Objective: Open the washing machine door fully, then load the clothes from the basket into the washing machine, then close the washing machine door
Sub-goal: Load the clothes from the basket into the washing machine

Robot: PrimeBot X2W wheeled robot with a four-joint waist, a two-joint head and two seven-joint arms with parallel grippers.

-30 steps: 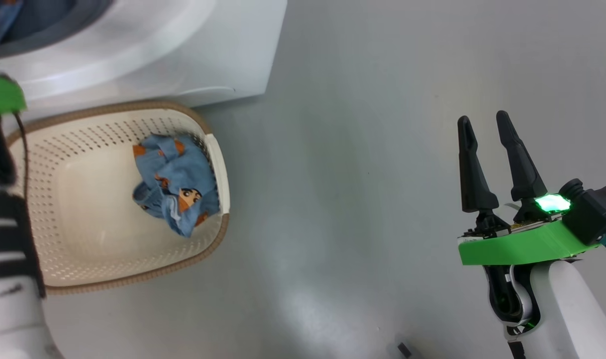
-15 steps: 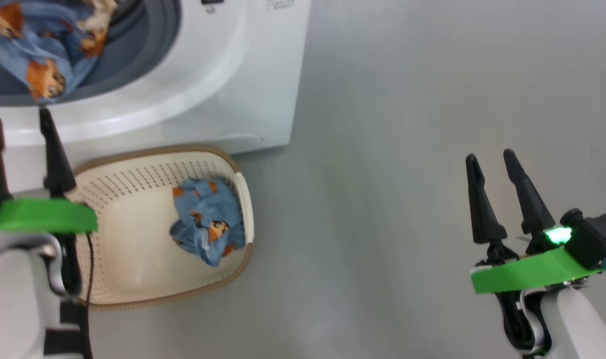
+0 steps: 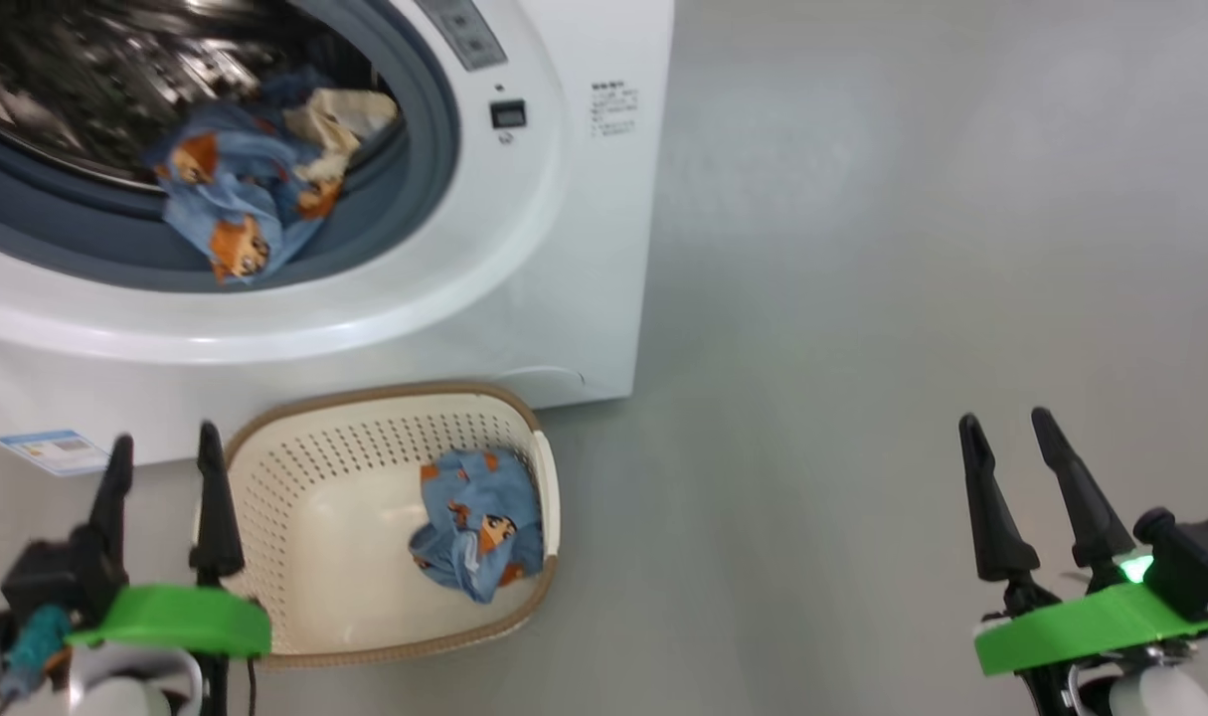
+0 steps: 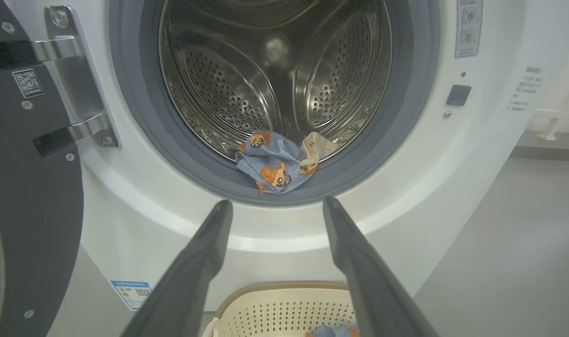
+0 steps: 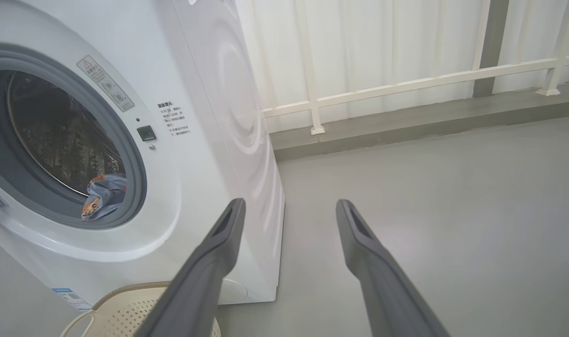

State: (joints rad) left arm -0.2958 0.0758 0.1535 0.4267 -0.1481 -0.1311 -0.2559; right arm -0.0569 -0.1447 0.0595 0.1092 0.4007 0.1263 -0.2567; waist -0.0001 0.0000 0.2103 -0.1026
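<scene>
step in hand: loading, about half done by my reading; the washing machine door (image 4: 26,210) stands swung open at the left of the left wrist view.
first garment (image 3: 231,204): at the mouth of the washing machine (image 3: 564,249), draped over the grey gasket (image 4: 134,117) lip, not deep in the drum (image 4: 218,84).
second garment (image 3: 479,537): crumpled in the basket (image 3: 345,567) against its right wall; the basket sits on the floor (image 3: 862,348) just in front of the machine.
left gripper (image 3: 165,438): jaws spread wide, nothing in them; above the basket's left edge, aimed at the drum.
right gripper (image 3: 1003,418): jaws spread wide, empty; well apart to the right, over bare floor.
next move, judged: a gripper must go down into the basket, pinch the second garment and carry it through the opening. the first garment wants pushing further in, or the closing door may trap it.
hard to make out: the door is cut off at the frame edge, so full swing is unconfirmed. a cream patch beside the first garment may be its lining or another item; cannot tell. the left gripper covers part of the basket's left rim.
</scene>
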